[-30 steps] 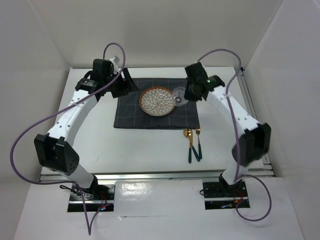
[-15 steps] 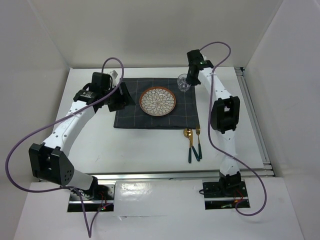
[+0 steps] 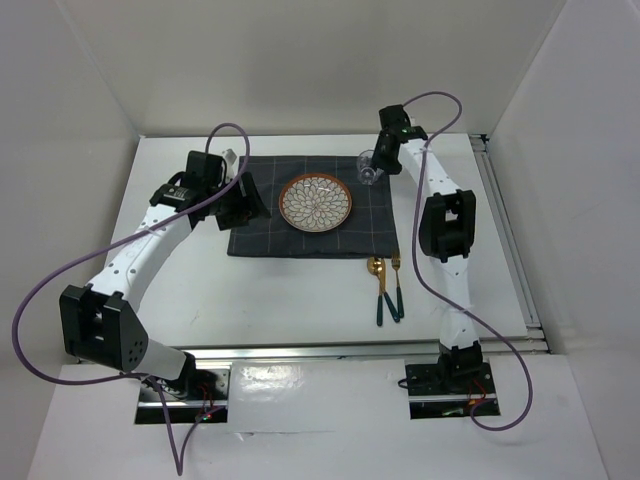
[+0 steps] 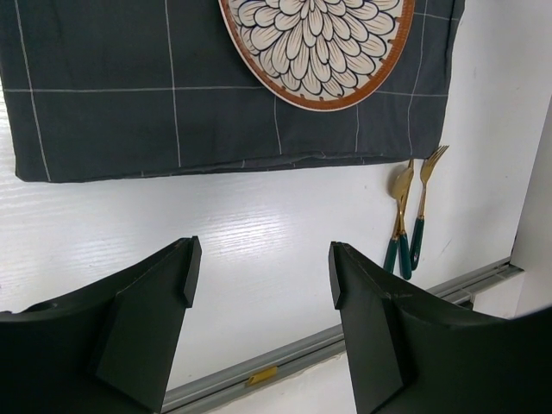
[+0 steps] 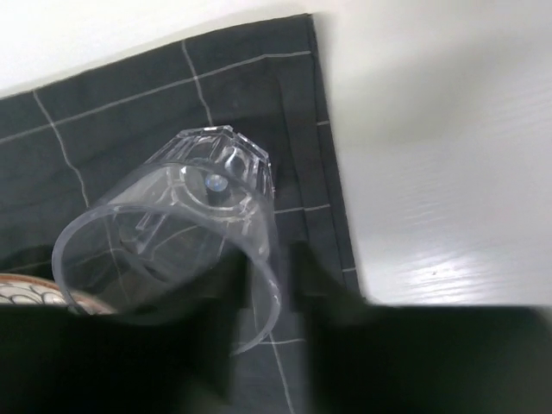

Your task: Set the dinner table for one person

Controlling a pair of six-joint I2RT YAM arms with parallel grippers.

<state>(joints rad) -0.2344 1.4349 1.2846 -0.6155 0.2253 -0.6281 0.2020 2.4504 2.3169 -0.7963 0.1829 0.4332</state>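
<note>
The white dinner table point(image 3: 250, 300) carries a dark grey checked cloth point(image 3: 260, 235) with a flower-patterned plate point(image 3: 315, 201) on it. My right gripper point(image 3: 378, 160) is opening to let go of the rim of a clear glass point(image 3: 368, 173) at the cloth's far right corner. In the right wrist view one finger point(image 5: 323, 289) is outside the glass point(image 5: 172, 233) and the other is inside. My left gripper point(image 3: 245, 200) is open and empty over the cloth's left edge. In the left wrist view it point(image 4: 261, 267) hangs above bare table point(image 4: 216, 250), with the plate point(image 4: 319, 43) beyond.
A gold spoon point(image 3: 378, 285) and a gold fork point(image 3: 395, 285) with green handles lie side by side on the table near the cloth's front right corner. They also show in the left wrist view, spoon point(image 4: 399, 198) and fork point(image 4: 424, 190). Silver rails point(image 3: 330, 348) edge the table.
My right gripper has carried the glass from beside the plate to the cloth's far right corner, and the arm has folded back. My left gripper has shifted slightly nearer.
</note>
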